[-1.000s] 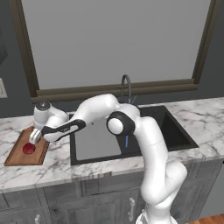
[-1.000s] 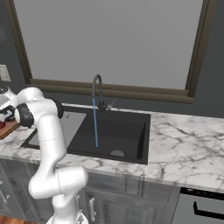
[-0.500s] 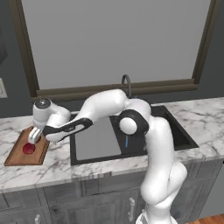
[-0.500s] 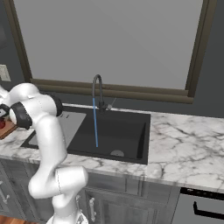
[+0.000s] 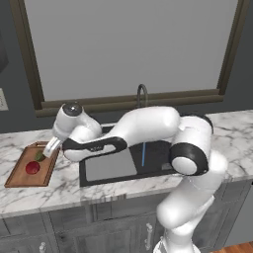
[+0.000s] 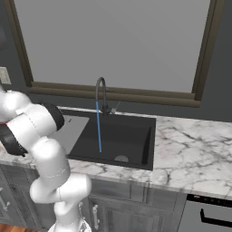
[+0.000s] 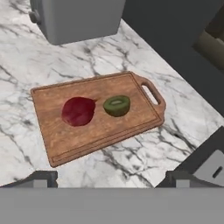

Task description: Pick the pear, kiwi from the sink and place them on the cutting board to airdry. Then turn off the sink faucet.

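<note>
Marble counter (image 7: 131, 57) bears the cutting board (image 7: 57, 127) with pear (image 7: 78, 111) and kiwi (image 7: 117, 105); fingers (image 7: 107, 180) apart above.

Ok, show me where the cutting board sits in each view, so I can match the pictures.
Left base view: the cutting board lies at far left on the marble counter, with the pear on it.
Right base view: I cannot make it out there.
Hand view: it fills the centre, handle loop toward the right, carrying the pear and the kiwi.
Shared landmark: the red pear on the board.
</note>
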You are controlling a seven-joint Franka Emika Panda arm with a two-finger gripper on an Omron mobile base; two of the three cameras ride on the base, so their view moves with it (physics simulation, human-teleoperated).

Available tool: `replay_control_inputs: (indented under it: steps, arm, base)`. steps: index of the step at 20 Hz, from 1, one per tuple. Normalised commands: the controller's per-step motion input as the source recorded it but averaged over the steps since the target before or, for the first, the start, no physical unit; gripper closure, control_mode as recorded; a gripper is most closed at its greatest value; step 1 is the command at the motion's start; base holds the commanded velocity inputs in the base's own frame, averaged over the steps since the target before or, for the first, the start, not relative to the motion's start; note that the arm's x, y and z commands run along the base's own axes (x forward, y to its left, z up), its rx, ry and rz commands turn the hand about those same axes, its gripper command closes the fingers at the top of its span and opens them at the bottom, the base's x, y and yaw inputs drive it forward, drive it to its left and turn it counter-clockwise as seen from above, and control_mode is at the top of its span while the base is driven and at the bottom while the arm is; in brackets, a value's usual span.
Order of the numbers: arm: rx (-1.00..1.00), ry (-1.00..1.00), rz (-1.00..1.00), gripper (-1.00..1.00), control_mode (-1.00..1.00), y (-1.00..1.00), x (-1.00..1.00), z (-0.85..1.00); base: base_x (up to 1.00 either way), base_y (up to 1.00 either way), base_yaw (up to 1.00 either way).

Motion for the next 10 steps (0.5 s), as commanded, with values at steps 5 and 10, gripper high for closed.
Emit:
replay_control_inputs:
  steps: [5, 10]
  arm:
    - [0.07, -0.19, 0.0, -1.0, -1.0, -0.53, -0.68, 0.84]
    - [0.07, 0.02, -0.01, -1.0, -1.0, -0.23, -0.6, 1.0]
  base:
    - [0.0, 0.0, 0.0]
    - [0.0, 0.0, 0.0]
